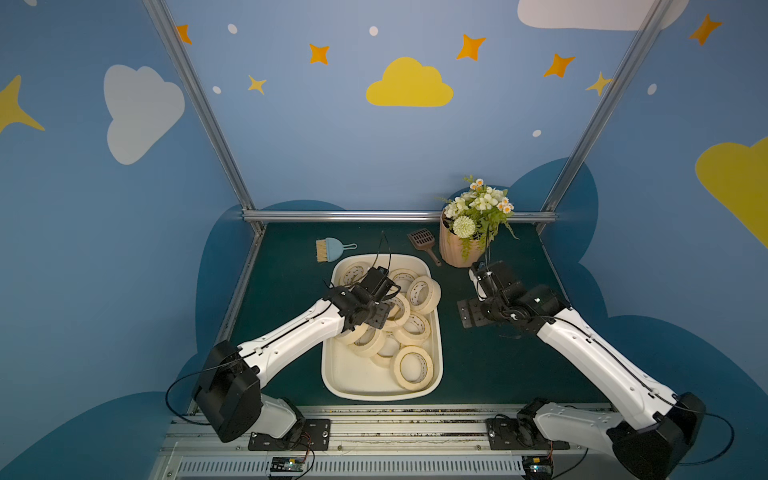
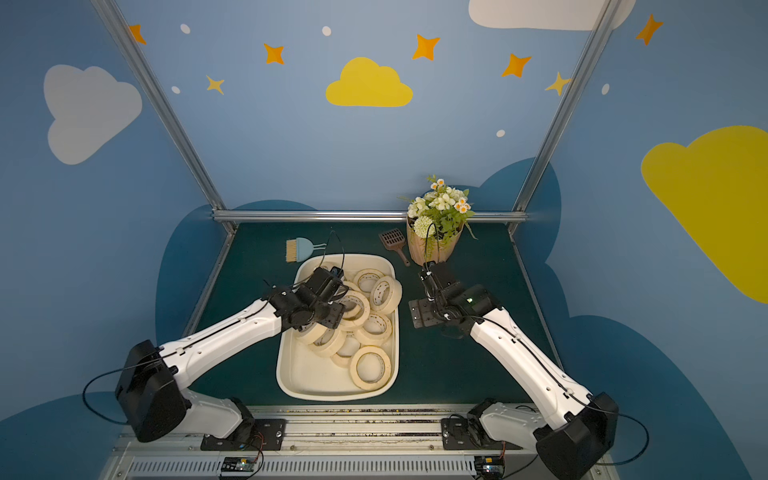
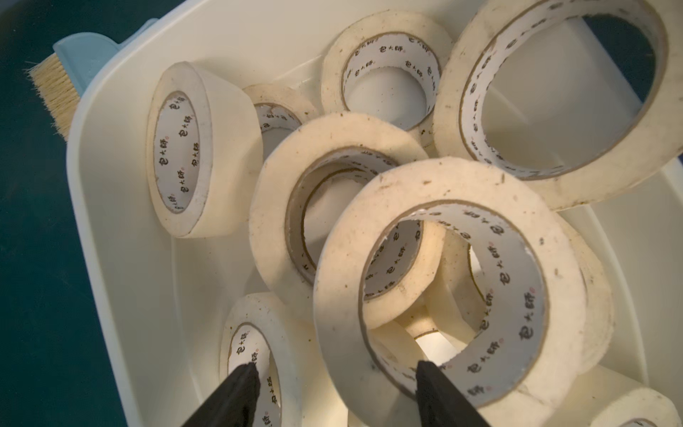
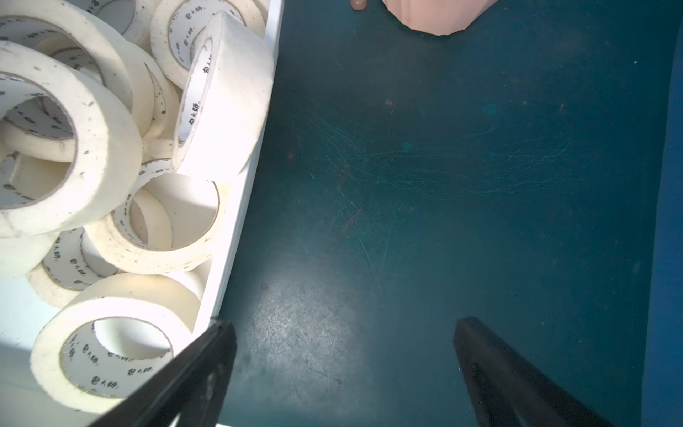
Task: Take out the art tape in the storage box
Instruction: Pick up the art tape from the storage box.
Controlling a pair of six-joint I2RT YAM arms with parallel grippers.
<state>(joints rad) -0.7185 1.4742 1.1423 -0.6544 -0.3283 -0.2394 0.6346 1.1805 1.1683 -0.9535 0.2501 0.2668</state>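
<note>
Round cream tape rolls (image 3: 462, 181) lay piled in the smooth white plastic tub (image 1: 353, 376). The left pincer (image 3: 336, 369) stood partly wide around one roll's wall. The right pincer (image 4: 343, 325) gaped wide over the scratched green surface (image 4: 443, 185).

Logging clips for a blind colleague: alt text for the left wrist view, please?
The left gripper, jaws apart, straddles the near wall of the front roll, one finger inside its hole. Other rolls lie jumbled in the cream box; a brush lies outside it.
</note>
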